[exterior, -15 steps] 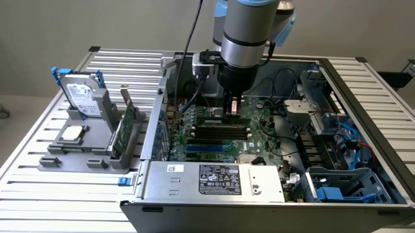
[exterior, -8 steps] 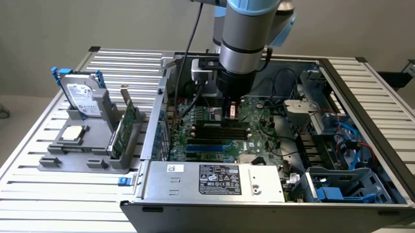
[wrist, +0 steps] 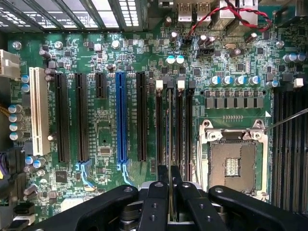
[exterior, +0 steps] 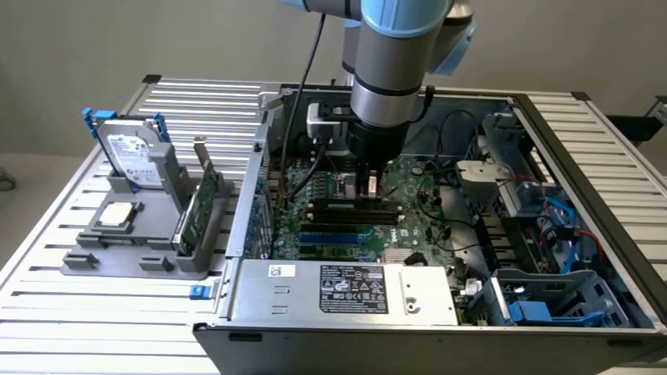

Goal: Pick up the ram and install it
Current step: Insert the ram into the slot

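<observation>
Claw (wrist: pixel 169 171) clamped on the ram (wrist: pixel 169 126): in your wrist view the two black fingers (wrist: pixel 156 192) stand pressed close, with the thin strip edge-on between them. The strip runs straight along the bank of black memory slots (wrist: pixel 179 125). It lines up with the second slot of the four, between the two that have white end clips. You cannot tell from here whether its lower edge is seated or sits just above the slot. The blue slot (wrist: pixel 121 115) lies to one side of that bank and the open processor socket (wrist: pixel 233 161) to the other, all on the green motherboard (wrist: pixel 103 130).

In your exterior view the arm (exterior: pixel 388 78) reaches straight down into the open computer case (exterior: pixel 312 337). Its claw (exterior: pixel 367 187) is low over the memory slots near the middle of the board. On the exterior view's left, on the slatted bench (exterior: pixel 94 328), a grey holder (exterior: pixel 115 262) carries the upright hard drive (exterior: pixel 133 150) and the green expansion card (exterior: pixel 203 211) on edge, both well apart from the claw.
</observation>
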Robot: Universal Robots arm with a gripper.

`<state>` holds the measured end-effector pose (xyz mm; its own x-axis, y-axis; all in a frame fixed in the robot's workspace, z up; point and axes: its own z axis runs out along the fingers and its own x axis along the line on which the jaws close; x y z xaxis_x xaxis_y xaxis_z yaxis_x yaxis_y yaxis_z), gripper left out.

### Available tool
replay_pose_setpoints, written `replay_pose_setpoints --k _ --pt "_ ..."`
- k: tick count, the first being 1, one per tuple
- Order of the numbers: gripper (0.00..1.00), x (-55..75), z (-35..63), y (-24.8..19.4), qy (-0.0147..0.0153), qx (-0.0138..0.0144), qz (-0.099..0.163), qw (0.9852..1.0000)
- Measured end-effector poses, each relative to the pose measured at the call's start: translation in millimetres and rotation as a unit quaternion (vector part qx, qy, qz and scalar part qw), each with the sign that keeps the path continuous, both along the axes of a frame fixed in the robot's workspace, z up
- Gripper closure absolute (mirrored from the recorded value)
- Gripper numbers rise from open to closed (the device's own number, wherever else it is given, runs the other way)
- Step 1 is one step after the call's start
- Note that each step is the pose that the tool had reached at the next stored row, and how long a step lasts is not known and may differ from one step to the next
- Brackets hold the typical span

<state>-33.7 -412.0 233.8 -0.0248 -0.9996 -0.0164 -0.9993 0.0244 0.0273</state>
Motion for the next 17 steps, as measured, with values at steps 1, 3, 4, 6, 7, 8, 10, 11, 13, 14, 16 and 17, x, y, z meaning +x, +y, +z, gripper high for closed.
replay_pose_setpoints --k 1,3,4,6,7,8,10,11,13,14,16,17 --pt "0.87 0.0 0.0 0.0 -0.0003 0.0000 0.000 1.0000" --pt "0.87 -0.1 -0.1 0.0 -0.0003 -0.0003 0.000 1.0000" --pt "0.87 -0.1 -0.1 0.0 -0.0004 -0.0006 0.000 1.0000" --pt "0.87 -0.1 -0.2 0.1 -0.0003 -0.0014 0.000 1.0000" --pt "0.87 -0.1 -0.3 0.0 -0.0003 -0.0018 0.000 1.0000" --pt "0.87 -0.2 -0.4 -0.1 -0.0003 -0.0021 0.000 1.0000" --pt "0.87 -0.2 -0.4 -0.3 -0.0004 -0.0027 0.001 1.0000" --pt "0.87 -0.2 -0.5 -0.5 -0.0004 -0.0029 0.001 1.0000" --pt "0.87 -0.1 -0.6 -1.0 -0.0004 -0.0034 0.001 1.0000" --pt "0.87 -0.2 -0.7 -1.2 -0.0004 -0.0035 0.002 1.0000" --pt "0.87 -0.1 -0.8 -1.7 -0.0004 -0.0038 0.003 1.0000" --pt "0.87 -0.1 -1.0 -1.8 -0.0004 -0.0040 0.003 1.0000"
